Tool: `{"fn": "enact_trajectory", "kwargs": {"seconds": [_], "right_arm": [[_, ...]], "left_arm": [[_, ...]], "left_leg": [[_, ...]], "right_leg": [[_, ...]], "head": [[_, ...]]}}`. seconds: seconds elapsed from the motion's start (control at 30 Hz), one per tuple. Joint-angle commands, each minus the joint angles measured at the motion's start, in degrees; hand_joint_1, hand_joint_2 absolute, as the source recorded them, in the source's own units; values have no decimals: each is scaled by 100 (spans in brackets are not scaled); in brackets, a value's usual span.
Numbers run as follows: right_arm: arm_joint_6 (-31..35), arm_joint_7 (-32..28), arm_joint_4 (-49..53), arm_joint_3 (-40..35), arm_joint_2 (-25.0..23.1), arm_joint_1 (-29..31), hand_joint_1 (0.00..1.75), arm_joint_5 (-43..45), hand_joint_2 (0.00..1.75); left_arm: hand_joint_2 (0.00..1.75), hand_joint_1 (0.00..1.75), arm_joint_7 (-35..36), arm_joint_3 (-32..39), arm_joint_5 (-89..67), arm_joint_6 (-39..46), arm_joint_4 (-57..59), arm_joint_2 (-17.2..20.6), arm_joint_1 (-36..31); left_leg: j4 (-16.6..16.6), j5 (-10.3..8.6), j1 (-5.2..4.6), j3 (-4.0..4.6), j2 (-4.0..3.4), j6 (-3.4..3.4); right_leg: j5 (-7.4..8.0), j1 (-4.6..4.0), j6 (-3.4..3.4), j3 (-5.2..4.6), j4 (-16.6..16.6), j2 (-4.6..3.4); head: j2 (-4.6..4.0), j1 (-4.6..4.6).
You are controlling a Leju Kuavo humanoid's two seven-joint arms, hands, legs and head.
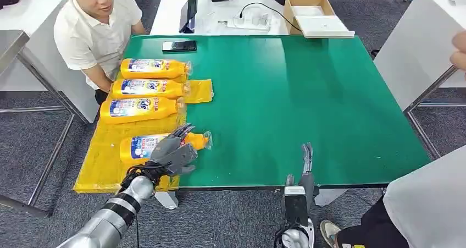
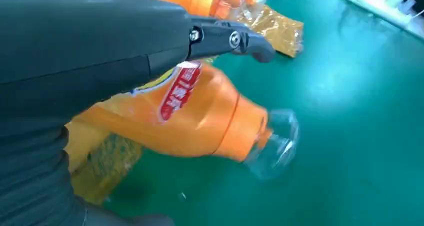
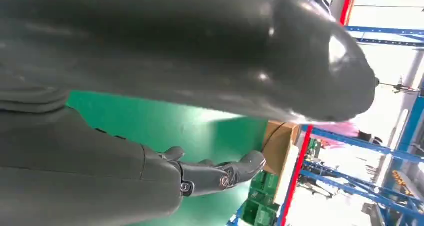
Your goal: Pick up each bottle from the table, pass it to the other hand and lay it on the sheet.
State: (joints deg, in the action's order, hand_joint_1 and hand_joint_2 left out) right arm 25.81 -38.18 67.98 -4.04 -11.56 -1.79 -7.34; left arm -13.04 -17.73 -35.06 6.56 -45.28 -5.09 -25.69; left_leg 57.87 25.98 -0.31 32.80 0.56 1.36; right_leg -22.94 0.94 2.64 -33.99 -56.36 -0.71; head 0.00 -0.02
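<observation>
Three orange bottles (image 1: 154, 68) (image 1: 147, 87) (image 1: 140, 108) lie side by side on the yellow sheet (image 1: 99, 165) at the green table's left side. A fourth orange bottle (image 1: 140, 147) (image 2: 200, 121) lies nearest me on the sheet, its clear cap (image 2: 275, 141) reaching over the green mat. My left hand (image 1: 173, 152) hovers over this bottle with its fingers (image 2: 235, 38) stretched out above it, not wrapped around it. My right hand (image 1: 305, 174) is at the table's near edge, its fingers (image 3: 220, 173) straight and holding nothing.
A person in a white shirt (image 1: 93, 28) sits at the far left corner beside the sheet. A black phone (image 1: 179, 46) lies at the mat's far edge. Beyond it are a tablet (image 1: 189, 10), a power strip (image 1: 250, 22) and a cardboard box (image 1: 310, 11). Another person (image 1: 423, 204) stands at the near right.
</observation>
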Motion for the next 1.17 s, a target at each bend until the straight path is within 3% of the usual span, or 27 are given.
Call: {"fn": "enact_trajectory", "kwargs": {"seconds": [0.03, 0.23, 0.27, 0.47, 0.57, 0.67, 0.7, 0.73, 0.77, 1.07, 1.1, 1.17], "right_arm": [[54, -182, -152, 123, 5, -15, 0, 34, 0], [66, -182, -109, 99, 12, -37, 0, 41, 0], [127, -182, 100, 87, -22, -152, 0, 58, 0], [73, -182, 425, 131, -107, -300, 0, 330, 0], [52, -182, 531, 135, -93, -350, 0, 350, 0], [-984, -156, 821, 504, -351, -451, 0, 1421, 0], [-1024, -130, 1004, 575, -443, -495, 0, 1508, 0], [-656, -182, 1302, 581, -539, -554, 0, 1229, 0], [-482, -182, 1832, 305, -495, -649, 0, 788, 0], [-271, -182, 2046, -91, -465, -621, 0, 717, 0], [-258, -182, 1963, -331, -425, -595, 0, 708, 0], [128, -182, 1743, -873, -375, -576, 0, 652, 0]], "left_arm": [[175, 0, -265, -195, 1135, -262, -2028, 185, 953], [175, 0, -210, -327, 1174, -211, -2275, 251, 1026], [175, 0, -589, -232, 1204, 911, -2987, 91, 1404], [175, 0, -1316, -13, 1830, 1682, -3963, -79, 2137], [175, 0, -1345, 23, 2185, 1596, -4234, -73, 2369], [175, 0, -1024, 137, 4152, 553, -4679, -329, 2727], [175, 0, -1061, 111, 4167, 568, -4760, -362, 2832], [175, 0, -1114, 47, 4110, 634, -4789, -391, 2922], [0, 0, -1093, -79, 4136, 629, -4725, -390, 2949], [0, 0, -1236, -142, 4303, 525, -4480, -476, 2857], [175, 0, -1380, -170, 4310, 500, -4468, -515, 2894], [175, 0, -1432, -382, 4286, 644, -4372, -379, 2951]], "left_leg": [[-4, 7, 9, -3, -14, -11], [0, 8, 8, 3, -12, -10], [0, 9, 9, 16, -10, -10], [1, 10, 5, 29, -12, -8], [0, 17, 8, 20, -21, -12], [3, 14, 7, 30, -14, -9], [3, 8, 3, 41, -6, -6], [6, 14, 5, 39, -10, -9], [4, 9, 3, 46, -7, -6], [-1, 7, 6, 43, -1, -9], [0, 7, 4, 45, 1, -8], [-1, 10, 7, 38, -10, -10]], "right_leg": [[-4, -10, -13, 0, 6, -1], [-5, -9, -11, -5, 4, -1], [-6, -11, -12, -17, 3, 0], [-6, -6, -9, -30, 1, -3], [-10, -9, -13, -23, 2, -12], [-9, -8, -11, -34, 0, -3], [-6, -3, -7, -43, -2, 0], [-11, -6, -10, -41, -4, -3], [-7, -3, -7, -47, -2, -2], [-8, -7, -10, -45, 3, 8], [-7, -5, -8, -46, 3, 8], [-7, -9, -11, -41, 5, -1]], "head": [[0, 0], [-2, 2], [-2, 0], [0, 2], [-2, 0], [0, 2], [0, 0], [0, 2], [-2, -2], [-2, 2], [-2, 2], [0, 0]]}}
